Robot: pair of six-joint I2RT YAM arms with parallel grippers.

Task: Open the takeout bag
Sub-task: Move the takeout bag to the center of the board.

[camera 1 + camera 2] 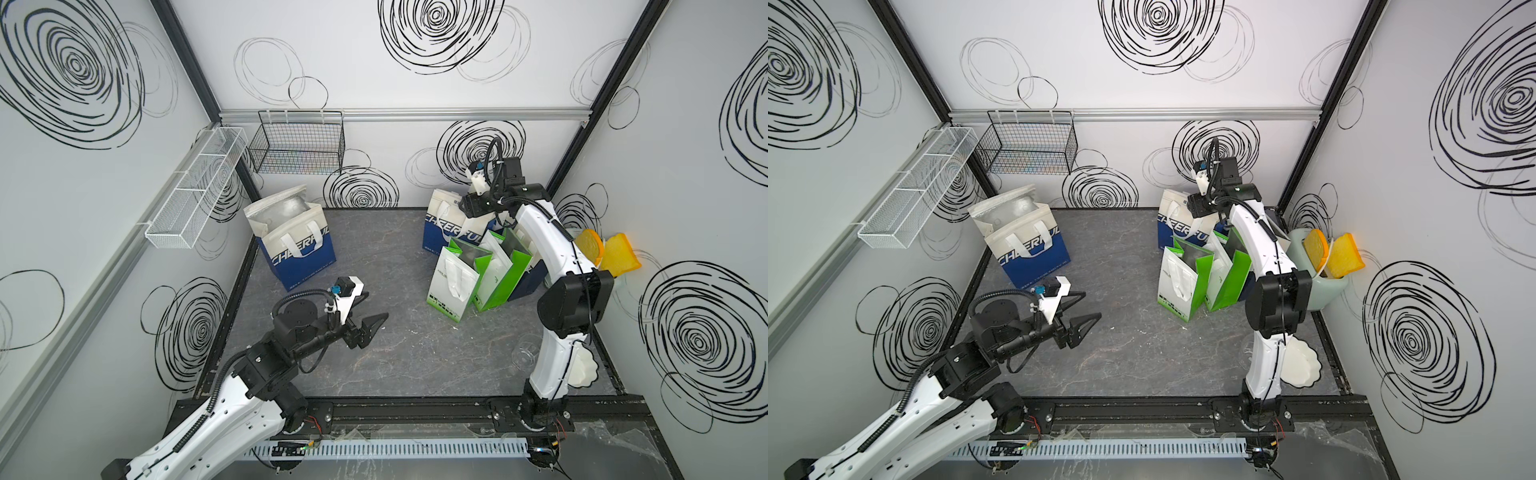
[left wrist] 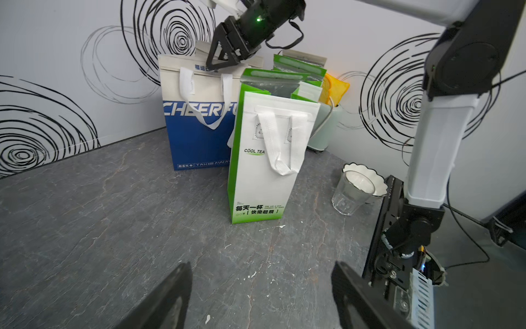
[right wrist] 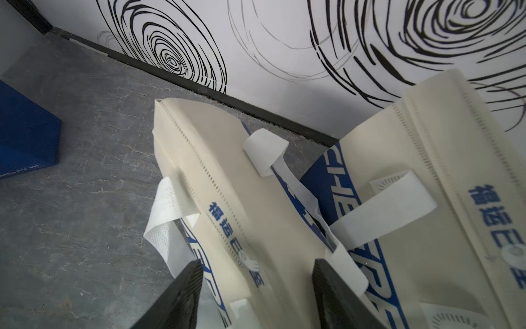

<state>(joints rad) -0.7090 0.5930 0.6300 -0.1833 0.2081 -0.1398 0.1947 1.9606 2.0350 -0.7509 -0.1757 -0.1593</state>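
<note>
A closed blue-and-cream takeout bag (image 1: 442, 224) (image 1: 1173, 216) (image 2: 196, 122) stands at the back right, its cream top flap (image 3: 227, 171) folded flat and its white handles hanging loose. My right gripper (image 3: 256, 265) (image 2: 212, 64) hangs over that flap with its jaws open, one on each side of the folded top, and the fabric is not pinched. My left gripper (image 1: 376, 305) (image 1: 1092, 305) (image 2: 262, 265) hovers open and empty over the bare floor at mid-left, far from the bag.
A second blue-and-cream bag (image 1: 299, 249) stands open at the back left. Green-and-white tea bags (image 1: 453, 282) (image 2: 264, 159) stand in front of the closed bag. A glass (image 2: 350, 193), a white bowl (image 2: 367, 182) and a pale green container sit to the right. A third cream bag (image 3: 427, 171) stands just behind.
</note>
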